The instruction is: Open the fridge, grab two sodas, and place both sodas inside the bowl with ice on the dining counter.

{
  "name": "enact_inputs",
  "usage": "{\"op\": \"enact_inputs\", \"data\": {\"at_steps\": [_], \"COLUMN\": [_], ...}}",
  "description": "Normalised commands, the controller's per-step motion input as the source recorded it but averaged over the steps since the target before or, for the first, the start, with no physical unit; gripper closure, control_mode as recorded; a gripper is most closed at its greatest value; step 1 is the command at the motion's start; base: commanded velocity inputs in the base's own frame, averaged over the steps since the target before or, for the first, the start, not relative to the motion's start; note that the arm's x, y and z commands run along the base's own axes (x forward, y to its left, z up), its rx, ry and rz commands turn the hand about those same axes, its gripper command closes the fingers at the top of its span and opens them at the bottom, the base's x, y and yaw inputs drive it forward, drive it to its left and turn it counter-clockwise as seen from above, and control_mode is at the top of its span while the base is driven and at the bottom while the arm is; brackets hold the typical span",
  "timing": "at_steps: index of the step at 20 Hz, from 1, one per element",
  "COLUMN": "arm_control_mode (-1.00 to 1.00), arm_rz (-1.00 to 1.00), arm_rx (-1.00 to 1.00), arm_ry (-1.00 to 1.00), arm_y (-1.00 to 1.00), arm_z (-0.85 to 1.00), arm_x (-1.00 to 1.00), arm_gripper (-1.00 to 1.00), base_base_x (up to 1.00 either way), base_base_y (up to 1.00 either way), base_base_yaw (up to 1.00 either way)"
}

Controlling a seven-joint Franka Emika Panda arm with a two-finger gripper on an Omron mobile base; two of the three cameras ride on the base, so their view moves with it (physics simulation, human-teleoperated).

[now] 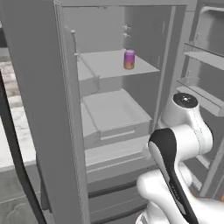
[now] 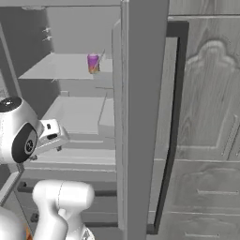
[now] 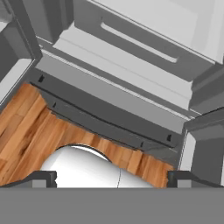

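The fridge (image 1: 39,109) stands with both doors swung open, and its grey shelves and drawers are bare to view. On an upper shelf stands a soda (image 1: 129,59), a small purple can fading to orange, also seen from the right side (image 2: 93,63). My gripper (image 3: 113,179) is open, its fingertips (image 3: 43,178) wide apart with nothing between them. It hangs low in front of the fridge (image 3: 131,48), looking down at the lower drawer fronts, well below the soda. The white hand (image 2: 49,133) shows left of the open door edge (image 2: 143,117). The bowl and dining counter are out of view.
The right door (image 1: 205,57) with its shelves stands open beside my arm. A long dark handle (image 1: 13,144) runs down the left door. Grey wood-grain cabinet panels (image 2: 206,117) stand right of the fridge. Wooden floor (image 3: 26,127) lies below the hand.
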Motion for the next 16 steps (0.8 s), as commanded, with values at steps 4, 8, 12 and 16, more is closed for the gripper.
{"op": "enact_inputs", "data": {"at_steps": [4,8,12,16], "arm_control_mode": [1.00,1.00,1.00,1.00], "arm_rz": [0.00,0.00,0.00,0.00], "arm_rx": [0.00,0.00,0.00,0.00], "arm_ry": [0.00,0.00,0.00,0.00], "arm_y": [0.00,0.00,0.00,0.00], "arm_z": [0.00,0.00,0.00,0.00], "arm_x": [0.00,0.00,0.00,0.00], "arm_gripper": [-1.00,-1.00,-1.00,-1.00], "base_base_x": [0.53,0.59,0.69,0.62], "base_base_y": [-0.14,-0.22,-0.23,-0.25], "base_base_yaw": [0.24,0.24,0.26,0.16]}}
